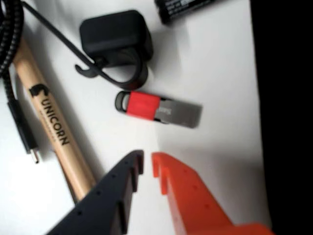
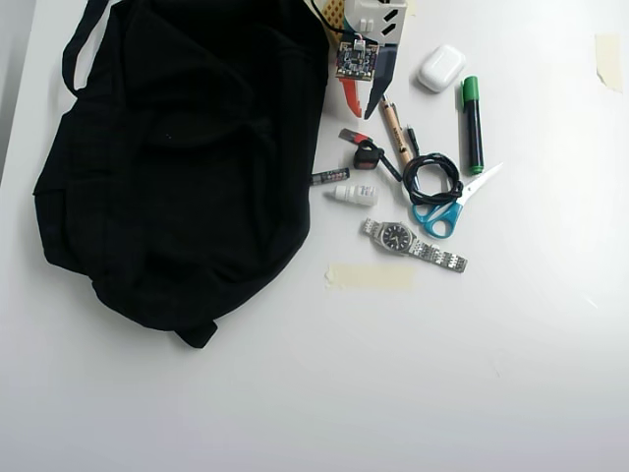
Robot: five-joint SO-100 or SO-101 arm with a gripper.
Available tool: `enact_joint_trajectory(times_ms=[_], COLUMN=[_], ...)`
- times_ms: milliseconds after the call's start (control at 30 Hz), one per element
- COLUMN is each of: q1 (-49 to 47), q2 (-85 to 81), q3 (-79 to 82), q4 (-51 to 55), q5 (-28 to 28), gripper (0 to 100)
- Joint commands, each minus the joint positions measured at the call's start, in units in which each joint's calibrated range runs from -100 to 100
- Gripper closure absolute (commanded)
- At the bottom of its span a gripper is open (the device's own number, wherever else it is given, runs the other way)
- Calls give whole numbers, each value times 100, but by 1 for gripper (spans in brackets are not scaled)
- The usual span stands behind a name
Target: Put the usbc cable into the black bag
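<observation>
The usbc cable (image 2: pixel 432 179) is a black coil lying on the scissors' handles, right of the bag in the overhead view. In the wrist view only a braided stretch (image 1: pixel 10 44) and its plug (image 1: pixel 30 149) show at the left edge. The black bag (image 2: pixel 177 157) fills the left of the table; its edge is the dark band at the right of the wrist view (image 1: pixel 286 107). My gripper (image 2: pixel 360 110) hovers at the top, left of the coil and apart from it. In the wrist view my gripper (image 1: pixel 147 162) has a black and an orange finger almost touching, holding nothing.
Below my fingertips lie a red-and-grey USB stick (image 1: pixel 159 108), a black key fob (image 1: pixel 115 36) and a wooden UNICORN pen (image 1: pixel 54 122). The overhead view also shows blue scissors (image 2: pixel 442 214), a watch (image 2: pixel 413 243), a green-capped marker (image 2: pixel 472 123), a white case (image 2: pixel 440 67) and a small bottle (image 2: pixel 354 194).
</observation>
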Motion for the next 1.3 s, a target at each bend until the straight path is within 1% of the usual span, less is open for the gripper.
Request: enact_joint_trajectory(times_ms=[0, 667, 733, 833, 867, 933, 1033, 1100, 1167, 1267], q1=[-34, -57, -199, -475, -580, -849, -1163, -1201, -1216, -1261], q2=[-92, -117, -117, -117, -117, -117, -134, -117, -76, -67], q3=[65, 29, -214, -735, -987, -1112, -1023, -1112, -1256, -1526], q4=[150, 63, -49, -557, -918, -1401, -1668, -2012, -1995, -1530], q5=[18, 13, 13, -34, -34, -34, 34, 55, 50, -92], gripper=[98, 98, 98, 98, 98, 98, 98, 98, 98, 98])
